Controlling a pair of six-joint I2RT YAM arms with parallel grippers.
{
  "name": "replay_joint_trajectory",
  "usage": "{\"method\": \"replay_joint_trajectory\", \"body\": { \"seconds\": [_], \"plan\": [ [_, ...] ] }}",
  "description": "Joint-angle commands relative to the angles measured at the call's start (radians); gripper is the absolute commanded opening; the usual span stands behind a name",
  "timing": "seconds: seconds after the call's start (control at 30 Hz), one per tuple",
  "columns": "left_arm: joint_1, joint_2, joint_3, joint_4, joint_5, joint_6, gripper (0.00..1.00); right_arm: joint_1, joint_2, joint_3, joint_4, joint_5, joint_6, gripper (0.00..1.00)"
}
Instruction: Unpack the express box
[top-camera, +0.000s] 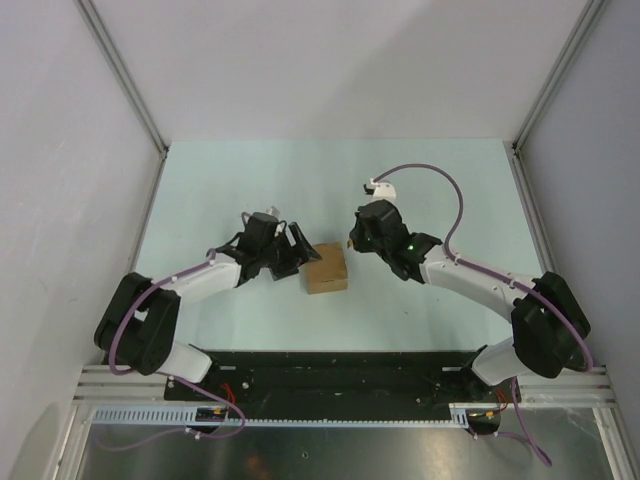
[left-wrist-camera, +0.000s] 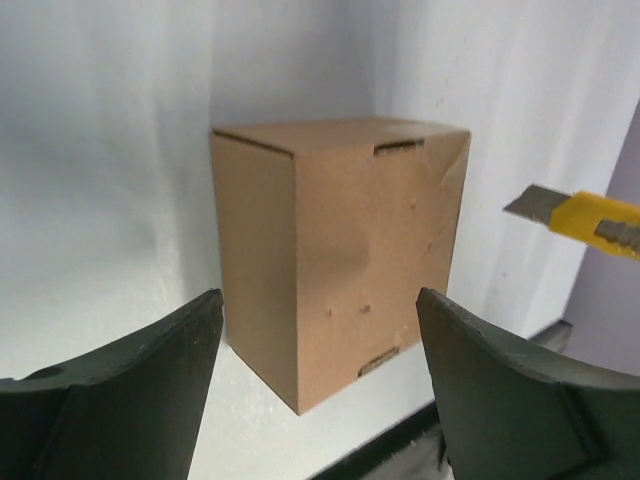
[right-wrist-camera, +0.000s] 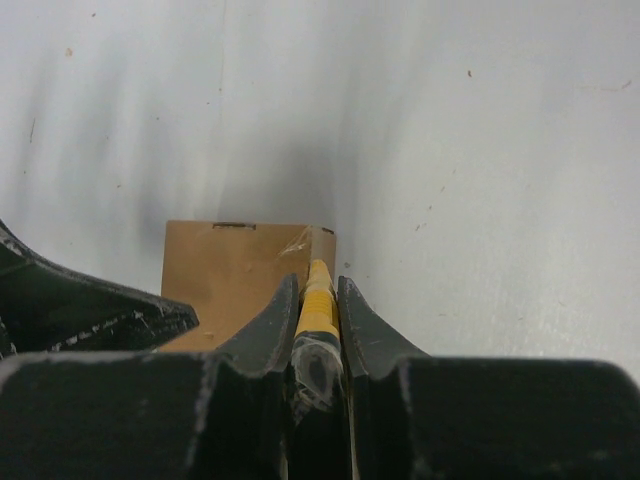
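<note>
Pale green counter (top-camera: 250, 180) between white walls carries the express box (top-camera: 325, 270) at its middle, with the left arm (top-camera: 200, 280) holding its jaws spread wide just left of the box and the right arm (top-camera: 470, 275) reaching to the box's far right corner. From the left wrist, the closed, slightly dented express box (left-wrist-camera: 340, 270) stands between the wide-apart fingers (left-wrist-camera: 120, 390), untouched, while a cutter knife (left-wrist-camera: 590, 215) points in from the right, its blade apart from the box. From the right wrist, the jaws stand narrow, clamped on the cutter knife (right-wrist-camera: 318, 300), whose tip aims at a corner of the express box (right-wrist-camera: 235, 270).
</note>
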Motion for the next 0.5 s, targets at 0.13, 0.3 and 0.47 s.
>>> {"method": "replay_joint_trajectory", "body": {
  "seconds": [0.13, 0.3, 0.47],
  "plan": [
    [0.005, -0.007, 0.155, 0.012, -0.196, 0.224, 0.85, 0.074, 0.026, 0.032, 0.125, 0.098, -0.111, 0.0],
    [-0.007, 0.134, 0.352, -0.106, -0.196, 0.383, 0.85, 0.088, 0.046, 0.03, 0.163, 0.183, -0.111, 0.0],
    [-0.039, 0.197, 0.478, -0.207, -0.185, 0.512, 0.83, 0.089, 0.062, 0.03, 0.18, 0.213, -0.114, 0.0]
  ]
}}
